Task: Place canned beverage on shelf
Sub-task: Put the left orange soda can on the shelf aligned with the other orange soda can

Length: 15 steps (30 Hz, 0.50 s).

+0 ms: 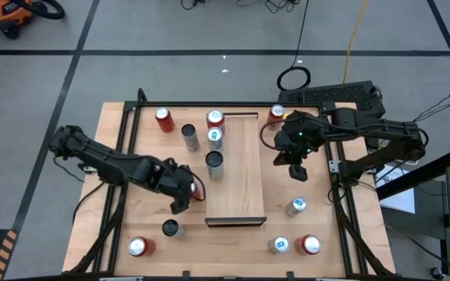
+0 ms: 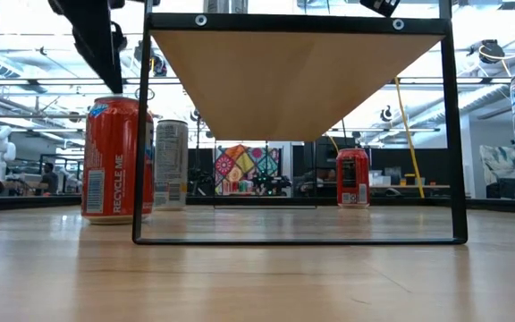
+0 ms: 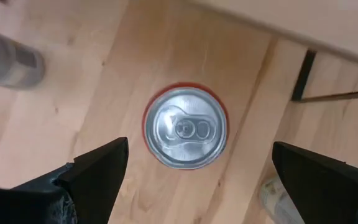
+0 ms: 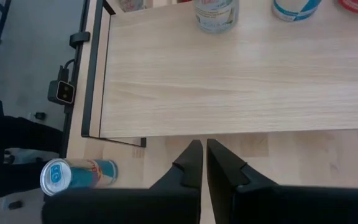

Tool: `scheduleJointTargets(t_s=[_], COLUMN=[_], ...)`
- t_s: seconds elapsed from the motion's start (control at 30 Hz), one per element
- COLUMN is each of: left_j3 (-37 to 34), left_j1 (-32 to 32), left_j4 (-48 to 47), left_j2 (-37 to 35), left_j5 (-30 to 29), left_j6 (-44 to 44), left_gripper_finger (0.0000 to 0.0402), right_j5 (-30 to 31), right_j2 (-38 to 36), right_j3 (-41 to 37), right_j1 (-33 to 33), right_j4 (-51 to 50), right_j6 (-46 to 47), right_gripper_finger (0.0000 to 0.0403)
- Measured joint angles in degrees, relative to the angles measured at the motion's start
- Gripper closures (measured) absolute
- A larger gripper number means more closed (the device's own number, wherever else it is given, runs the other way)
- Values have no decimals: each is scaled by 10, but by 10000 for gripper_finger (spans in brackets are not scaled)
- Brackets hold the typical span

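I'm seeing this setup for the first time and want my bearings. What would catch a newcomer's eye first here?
Most striking is the long pale-wood shelf raised on a black frame mid-table, with three cans at its far-left part. The open left gripper hangs right over a red aluminium can standing on the tabletop just left of the shelf. The shut right gripper hovers empty on the shelf's right side, and more cans dot the table's corners.

Long pale-wood shelf board (image 1: 241,168): near half bare, free for access; three upright cans, red-topped (image 1: 216,119), blue-white (image 1: 215,138), grey (image 1: 214,165), crowd its far left edge.
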Motion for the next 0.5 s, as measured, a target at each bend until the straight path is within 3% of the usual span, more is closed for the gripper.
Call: scheduleJointTargets(t_s=[0.5], left_j3=[0], left_j1=[34], left_j4=[14], left_j2=[54], left_j5=[32], left_j6=[2], left_gripper_finger=[2], right_j5=[-2], right_j2=[-7], right_j3=[0], right_j1=[0], right_j4=[-12], right_j6=[-32], right_gripper_finger=[403])
